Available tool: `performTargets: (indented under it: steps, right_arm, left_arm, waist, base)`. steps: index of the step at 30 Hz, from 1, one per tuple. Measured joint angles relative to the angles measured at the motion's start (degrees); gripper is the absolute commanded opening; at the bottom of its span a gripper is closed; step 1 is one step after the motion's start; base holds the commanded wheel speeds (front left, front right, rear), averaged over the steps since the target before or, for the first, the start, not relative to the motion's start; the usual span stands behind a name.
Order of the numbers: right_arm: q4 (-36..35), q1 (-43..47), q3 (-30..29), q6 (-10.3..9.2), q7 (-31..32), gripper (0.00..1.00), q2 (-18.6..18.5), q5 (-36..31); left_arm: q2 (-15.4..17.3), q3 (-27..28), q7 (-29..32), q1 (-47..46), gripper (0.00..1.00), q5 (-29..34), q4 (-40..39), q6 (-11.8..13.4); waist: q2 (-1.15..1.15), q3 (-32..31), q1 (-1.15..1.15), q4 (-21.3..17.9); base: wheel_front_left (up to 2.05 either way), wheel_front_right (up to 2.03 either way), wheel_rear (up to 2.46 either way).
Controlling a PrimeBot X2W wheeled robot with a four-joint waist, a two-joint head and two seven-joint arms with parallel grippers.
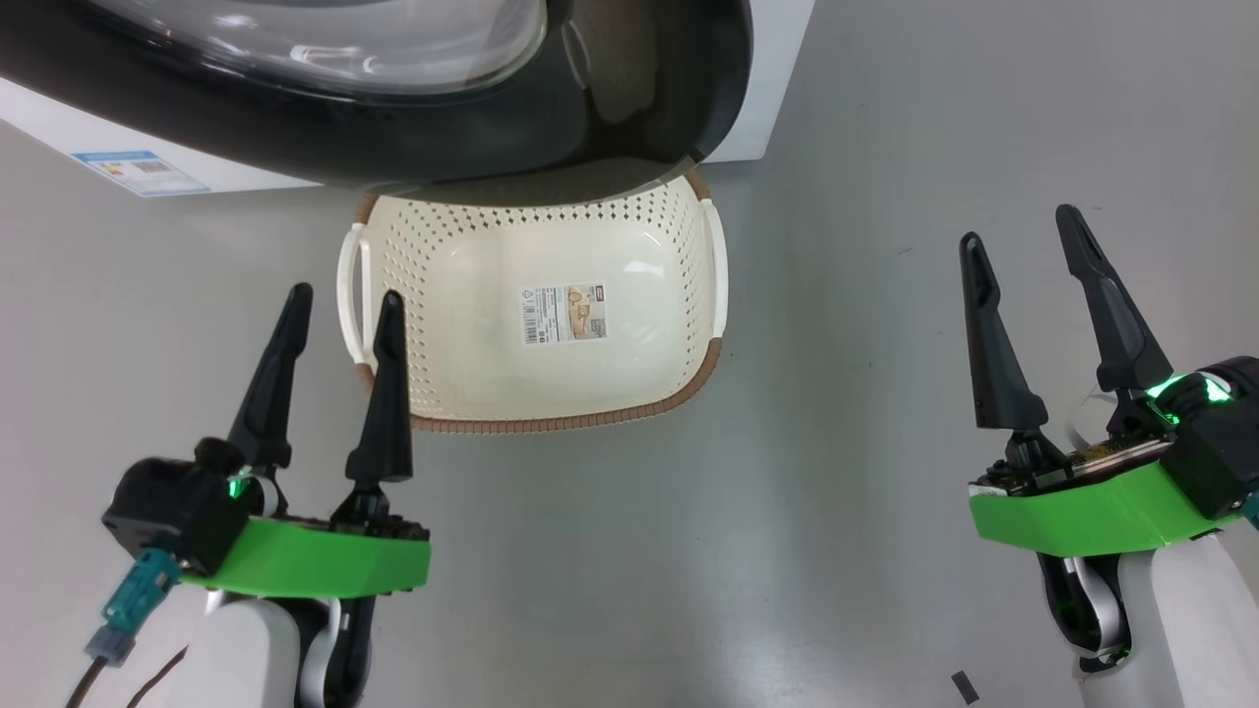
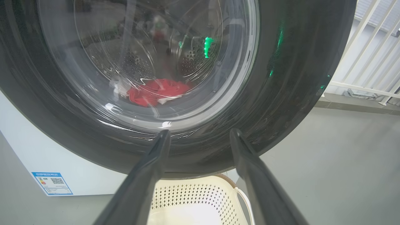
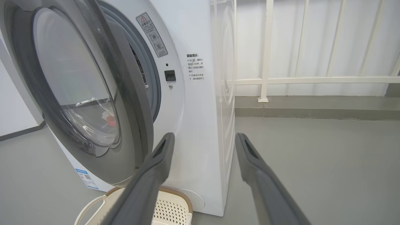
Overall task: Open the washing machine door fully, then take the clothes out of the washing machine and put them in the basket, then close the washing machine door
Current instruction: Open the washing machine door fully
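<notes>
L gripper [image 1: 346, 293], 2 dark fingers spread, empty, sits just left of 1 cream perforated plastic basket [image 1: 551, 425] w/ brown rim. Over it 1 round black-rimmed glass door [image 1: 610, 118], ajar on 1 white boxy washing machine [image 3: 200, 125]; 1 heap of red fabric clothes [image 2: 153, 93] inside the drum. R gripper [image 1: 1020, 226] spread, empty too.

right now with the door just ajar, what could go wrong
1. The washing machine door hangs just over the basket; swinging it wider might clip it.
2. The clothes lie deep in the drum; reaching in before the door is fully open could bump it.
</notes>
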Motion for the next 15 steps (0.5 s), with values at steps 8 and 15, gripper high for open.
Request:
performTargets:
  steps: [8, 15]
  right_arm:
    - [-0.02, 0.00, -0.01, 0.00, 0.00, 1.00, 0.01, -0.05]
    - [0.09, -0.02, -0.32, 0.00, 0.00, 0.00, 0.02, 1.09]
  left_arm:
    - [0.00, -0.04, 0.00, -0.01, 1.00, 0.00, 0.00, 0.00]
    - [0.00, -0.22, 0.00, -0.03, 1.00, -0.01, 0.00, 0.00]
  waist:
    - [0.00, 0.25, 0.00, 0.13]
    - [0.00, 0.54, 0.00, 0.64]
  base:
    - [0.00, 0.00, 0.00]
    - [0.00, 0.00, 0.00]
